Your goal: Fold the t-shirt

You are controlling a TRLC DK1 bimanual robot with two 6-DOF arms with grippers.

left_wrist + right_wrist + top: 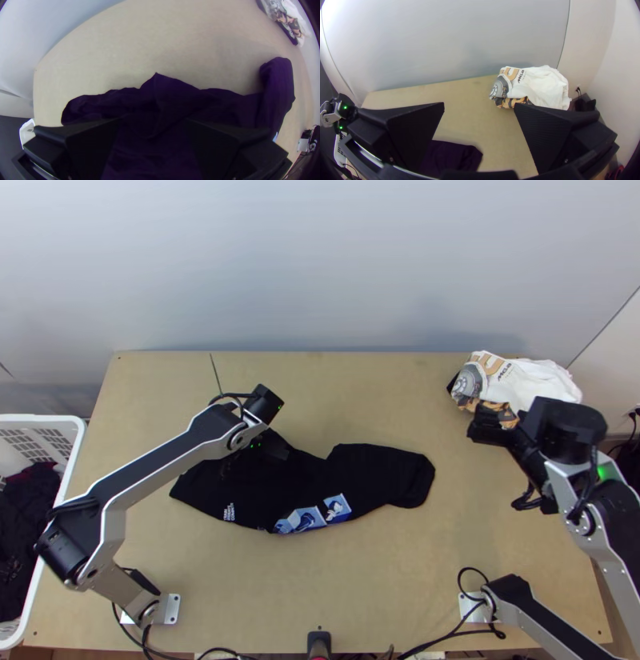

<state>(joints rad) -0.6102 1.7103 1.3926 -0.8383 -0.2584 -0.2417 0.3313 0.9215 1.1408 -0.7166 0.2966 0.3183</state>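
Flattening is judged in hand: shirt is bunched, left gripper and right gripper are spread wide; an edge must be pinched next.

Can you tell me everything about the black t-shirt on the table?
The t-shirt is black, soft-looking cloth with small white writing and blue-and-white pictures. It lies bunched in a long, uneven strip near the middle of the table, not neatly folded. The left gripper is open over one half; I can't tell whether it touches.
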